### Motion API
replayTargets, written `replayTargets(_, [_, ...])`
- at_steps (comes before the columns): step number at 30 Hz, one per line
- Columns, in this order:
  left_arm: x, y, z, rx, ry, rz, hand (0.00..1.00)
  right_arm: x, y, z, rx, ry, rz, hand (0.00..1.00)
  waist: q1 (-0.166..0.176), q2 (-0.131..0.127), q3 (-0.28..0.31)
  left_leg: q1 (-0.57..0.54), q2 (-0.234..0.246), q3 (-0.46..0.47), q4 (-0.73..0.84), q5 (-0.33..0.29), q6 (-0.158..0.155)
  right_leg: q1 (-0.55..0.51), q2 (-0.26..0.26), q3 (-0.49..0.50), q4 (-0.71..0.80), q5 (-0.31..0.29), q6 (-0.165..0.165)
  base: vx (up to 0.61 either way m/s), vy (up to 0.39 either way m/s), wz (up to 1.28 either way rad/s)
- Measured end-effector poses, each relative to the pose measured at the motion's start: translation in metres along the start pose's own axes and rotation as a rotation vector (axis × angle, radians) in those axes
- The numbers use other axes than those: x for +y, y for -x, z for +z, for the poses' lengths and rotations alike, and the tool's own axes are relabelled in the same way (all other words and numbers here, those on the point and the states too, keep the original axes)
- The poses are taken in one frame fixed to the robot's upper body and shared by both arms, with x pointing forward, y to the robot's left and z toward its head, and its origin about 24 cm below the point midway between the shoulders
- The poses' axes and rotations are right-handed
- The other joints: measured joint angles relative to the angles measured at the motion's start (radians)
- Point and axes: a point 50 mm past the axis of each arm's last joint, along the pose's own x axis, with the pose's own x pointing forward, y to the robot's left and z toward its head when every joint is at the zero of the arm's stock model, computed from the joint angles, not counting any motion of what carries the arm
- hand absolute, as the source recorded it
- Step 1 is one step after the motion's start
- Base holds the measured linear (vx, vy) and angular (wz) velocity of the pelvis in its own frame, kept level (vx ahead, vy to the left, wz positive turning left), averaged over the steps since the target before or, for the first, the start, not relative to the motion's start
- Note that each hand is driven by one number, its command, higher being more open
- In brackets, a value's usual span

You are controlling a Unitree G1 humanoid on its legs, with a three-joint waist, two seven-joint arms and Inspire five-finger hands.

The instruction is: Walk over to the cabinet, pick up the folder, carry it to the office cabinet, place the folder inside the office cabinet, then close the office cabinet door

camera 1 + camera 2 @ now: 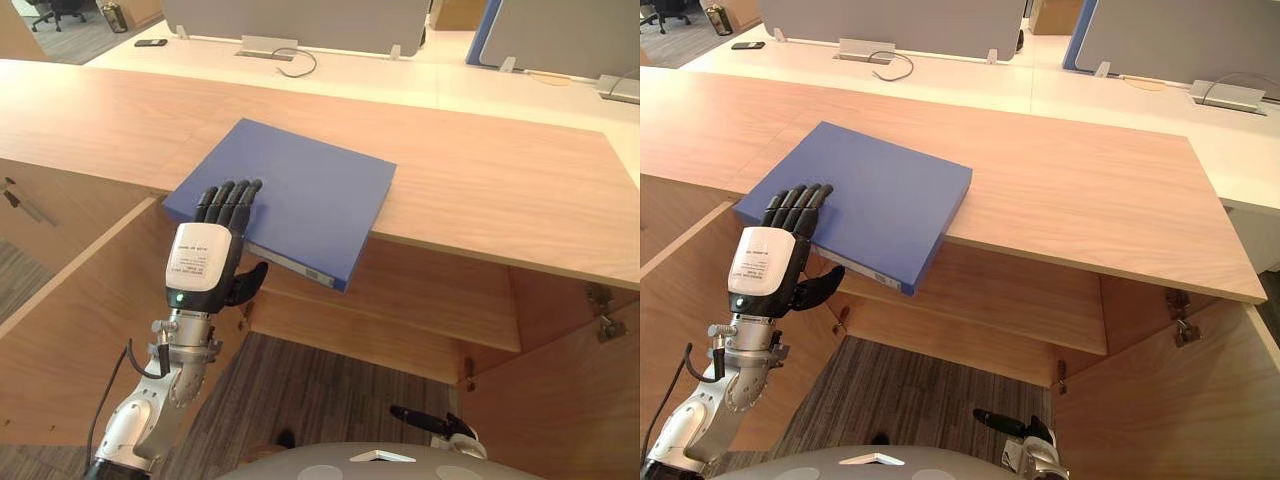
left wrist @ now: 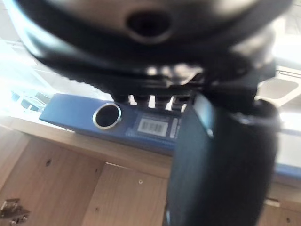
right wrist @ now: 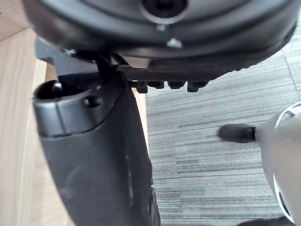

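Folder (image 1: 300,190): blue cover, matt, smooth, looks like coated board. On its spine, a ring (image 2: 107,116) of shiny metal and a white paper label (image 2: 154,126).
Tabletop (image 1: 500,190): light wood grain, smooth, low sheen. Cabinet door (image 1: 70,330) at 8 o'clock of folder: same wood look.
Hinge (image 1: 605,300) at 4 o'clock: bare metal.
Left robot hand (image 1: 205,255): dark matt plastic, with a glossy white back plate.
Floor (image 1: 330,390) at 6 o'clock: grey carpet, ribbed, rough.
Desk (image 1: 350,70) at 12 o'clock: pale, smooth.
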Motion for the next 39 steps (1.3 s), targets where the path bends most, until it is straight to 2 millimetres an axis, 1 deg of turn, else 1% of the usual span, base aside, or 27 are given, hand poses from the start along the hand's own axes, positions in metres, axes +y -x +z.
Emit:
replayTargets(4, [0.008,-0.017,0.000,-0.034,-0.023,0.073,0.00,0.000,0.000,0.000,0.000,0.000,-0.001,1.00,-0.004,0.005,-0.004,0.011,0.001,0.012,-0.004,0.000,0.000,0.004,0.000,0.012,-0.002,0.004,-0.001,-0.01,0.000,-0.08])
replayTargets(6, [0.009,-0.018,0.000,-0.043,-0.032,0.090,0.00,0.000,0.000,0.000,0.000,0.000,-0.001,1.00,-0.006,0.008,-0.008,0.023,0.002,0.024,-0.014,0.000,0.001,0.005,0.000,0.025,-0.003,0.005,-0.001,-0.01,0.006,-0.19])
replayTargets(9, [0.014,-0.028,0.002,-0.065,-0.032,0.133,0.00,-0.001,0.000,-0.001,0.003,0.001,-0.001,1.00,-0.014,0.008,-0.009,0.033,0.001,0.028,-0.021,0.001,0.001,0.011,-0.001,0.026,-0.005,0.005,-0.001,-0.01,0.000,-0.04])
replayTargets(13, [0.017,-0.031,0.003,-0.108,-0.078,0.142,0.00,0.000,0.000,0.002,-0.007,-0.001,0.004,1.00,-0.027,0.007,-0.010,0.033,0.000,0.027,-0.021,0.001,0.001,0.012,-0.001,0.025,-0.006,0.005,0.000,0.00,0.000,0.00])
replayTargets(19, [0.016,-0.032,0.006,-0.116,-0.073,0.136,0.00,0.000,0.000,0.005,-0.021,0.028,0.011,1.00,-0.030,0.007,-0.011,0.033,0.000,0.027,-0.021,0.001,0.001,0.015,-0.001,0.024,-0.014,0.008,0.004,0.00,0.000,0.00])
replayTargets(22, [0.025,-0.031,0.019,-0.135,-0.031,0.157,0.00,0.000,0.000,0.002,-0.014,0.034,0.011,1.00,-0.029,0.002,-0.010,0.031,0.000,0.026,-0.021,0.000,0.001,0.015,-0.002,0.027,-0.011,0.009,0.005,0.00,-0.002,0.01])
replayTargets(23, [0.028,-0.027,0.033,-0.158,0.024,0.163,0.00,-0.001,0.000,0.000,-0.008,0.034,0.009,1.00,-0.027,-0.001,-0.008,0.029,0.000,0.024,-0.017,-0.001,0.002,0.014,-0.003,0.027,-0.007,0.009,0.005,0.00,-0.003,0.05])
replayTargets(24, [0.030,-0.025,0.041,-0.166,0.075,0.161,0.00,-0.001,0.000,-0.001,-0.004,0.034,0.008,1.00,-0.027,-0.003,-0.007,0.027,-0.001,0.023,-0.013,-0.003,0.004,0.013,-0.004,0.027,-0.004,0.009,0.005,0.00,0.005,0.06])
replayTargets(25, [0.032,-0.021,0.058,-0.182,0.193,0.159,0.00,-0.001,0.000,-0.004,0.009,0.035,0.006,1.00,-0.024,-0.006,-0.008,0.025,-0.001,0.022,-0.008,-0.007,0.005,0.013,-0.006,0.029,-0.001,0.009,0.005,0.00,0.009,0.03])
replayTargets(26, [0.035,-0.018,0.075,-0.200,0.352,0.151,0.00,-0.002,0.001,-0.007,0.019,0.035,0.004,1.00,-0.021,-0.008,-0.009,0.019,-0.001,0.022,0.003,-0.013,0.008,0.012,-0.008,0.033,0.000,0.009,0.005,0.00,0.000,0.00])
replayTargets(27, [0.037,-0.018,0.081,-0.210,0.439,0.149,0.00,-0.002,0.001,-0.008,0.022,0.035,0.004,1.00,-0.018,-0.008,-0.010,0.013,-0.001,0.022,0.013,-0.017,0.009,0.010,-0.010,0.037,0.001,0.009,0.005,-0.02,0.010,-0.04])
replayTargets(28, [0.044,-0.020,0.089,-0.212,0.714,0.134,0.00,0.000,0.001,-0.008,0.032,0.036,0.010,1.00,-0.015,-0.005,-0.013,0.000,-0.002,0.024,0.031,-0.023,0.008,0.005,-0.010,0.043,0.008,0.008,0.005,-0.02,0.010,-0.05])
replayTargets(29, [0.045,-0.020,0.089,-0.208,0.758,0.133,0.00,0.001,0.001,-0.008,0.033,0.036,0.011,1.00,-0.015,-0.003,-0.013,-0.002,-0.003,0.024,0.033,-0.023,0.008,0.002,-0.010,0.045,0.010,0.008,0.005,-0.03,0.008,-0.07])
replayTargets(30, [0.048,-0.022,0.088,-0.181,0.919,0.127,0.00,0.002,0.001,-0.009,0.040,0.038,0.018,1.00,-0.016,-0.001,-0.014,-0.004,-0.002,0.024,0.039,-0.023,0.008,-0.002,-0.008,0.049,0.016,0.008,0.005,-0.03,-0.004,-0.07])
replayTargets(31, [0.050,-0.024,0.083,-0.134,1.123,0.110,0.00,0.002,0.001,-0.011,0.053,0.041,0.023,1.00,-0.015,0.002,-0.016,-0.004,0.000,0.024,0.043,-0.023,0.008,-0.001,-0.007,0.052,0.017,0.008,0.005,-0.06,-0.016,-0.07])
replayTargets(32, [0.050,-0.025,0.076,-0.084,1.292,0.119,0.00,0.002,0.001,-0.012,0.060,0.045,0.029,1.00,-0.016,0.004,-0.017,-0.004,0.002,0.024,0.045,-0.023,0.007,-0.002,-0.006,0.053,0.018,0.008,0.006,-0.09,-0.022,-0.05])
replayTargets(33, [0.051,-0.026,0.072,-0.059,1.362,0.136,0.00,0.002,0.001,-0.012,0.062,0.052,0.037,1.00,-0.016,0.005,-0.017,-0.004,0.002,0.024,0.047,-0.023,0.007,-0.003,-0.006,0.055,0.018,0.008,0.006,-0.11,-0.016,-0.03])
replayTargets(35, [0.053,-0.024,0.054,0.024,1.622,0.212,0.00,0.007,0.002,-0.013,0.057,0.058,0.077,1.00,-0.016,0.005,-0.018,-0.004,0.004,0.025,0.058,-0.027,0.003,-0.005,-0.005,0.061,0.025,0.005,0.008,-0.11,-0.004,-0.04])
replayTargets(36, [0.054,-0.021,0.047,0.057,1.718,0.254,0.00,0.009,0.003,-0.011,0.035,0.058,0.101,1.00,-0.016,0.005,-0.019,-0.004,0.005,0.026,0.059,-0.027,0.003,-0.009,-0.005,0.066,0.030,0.003,0.010,-0.06,0.000,-0.07])
replayTargets(37, [0.054,-0.019,0.044,0.071,1.753,0.275,0.00,0.010,0.004,-0.010,0.015,0.057,0.116,1.00,-0.013,0.005,-0.020,-0.005,0.005,0.028,0.059,-0.027,0.003,-0.013,-0.005,0.070,0.032,0.003,0.010,-0.04,0.006,-0.11])
replayTargets(39, [0.054,-0.012,0.034,0.116,1.814,0.344,0.00,0.015,0.009,0.002,-0.074,0.047,0.169,1.00,-0.011,0.003,-0.023,-0.007,0.005,0.036,0.061,-0.026,0.005,-0.021,-0.006,0.079,0.036,0.005,0.012,-0.03,0.015,-0.10])
